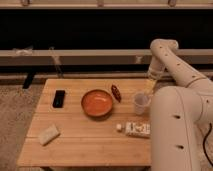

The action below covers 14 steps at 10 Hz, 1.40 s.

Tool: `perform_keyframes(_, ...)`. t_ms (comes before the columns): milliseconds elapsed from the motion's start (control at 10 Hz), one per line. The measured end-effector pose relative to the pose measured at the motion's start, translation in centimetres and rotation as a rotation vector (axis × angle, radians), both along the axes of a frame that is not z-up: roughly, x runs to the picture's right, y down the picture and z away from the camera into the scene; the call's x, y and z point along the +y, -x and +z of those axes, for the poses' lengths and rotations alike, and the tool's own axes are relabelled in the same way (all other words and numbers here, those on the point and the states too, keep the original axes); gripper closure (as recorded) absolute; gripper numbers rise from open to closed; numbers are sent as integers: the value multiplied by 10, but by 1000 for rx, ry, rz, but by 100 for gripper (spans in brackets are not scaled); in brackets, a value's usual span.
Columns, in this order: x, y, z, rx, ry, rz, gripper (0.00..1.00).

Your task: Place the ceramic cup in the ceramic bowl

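Observation:
The ceramic cup (pixel 141 102) is small and white. It stands upright on the wooden table (pixel 85 150) near the right edge. The ceramic bowl (pixel 97 103) is orange-red inside and sits at the table's middle, a little left of the cup. The gripper (pixel 149 88) hangs at the end of the white arm (pixel 172 65), just behind and above the cup's right side. The cup is not in the bowl.
A small dark red oblong object (pixel 116 92) lies between bowl and cup. A white labelled bottle (pixel 135 129) lies on its side in front of the cup. A black phone (pixel 59 98) and a pale sponge (pixel 49 134) lie at the left. The arm's big white body (pixel 175 130) covers the table's right edge.

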State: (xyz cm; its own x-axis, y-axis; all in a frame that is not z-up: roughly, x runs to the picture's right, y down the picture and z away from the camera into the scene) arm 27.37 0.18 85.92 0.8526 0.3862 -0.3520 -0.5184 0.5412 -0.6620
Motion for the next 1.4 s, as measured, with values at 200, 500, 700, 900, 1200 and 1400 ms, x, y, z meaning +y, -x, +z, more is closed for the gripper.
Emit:
perform_keyframes(200,12,6,5,-11,39,-30,20)
perform_keyframes(500,26,12,11,-22,87,-68,20)
perform_keyframes(700,32,16,13,-30,108,-89,27)
perform_keyframes(900,35,18,14,-43,125,-99,50)
perform_keyframes(1200,33,25,11,-72,134,-90,80)
perform_keyframes(1400,32,34,7,-93,141,-83,96)
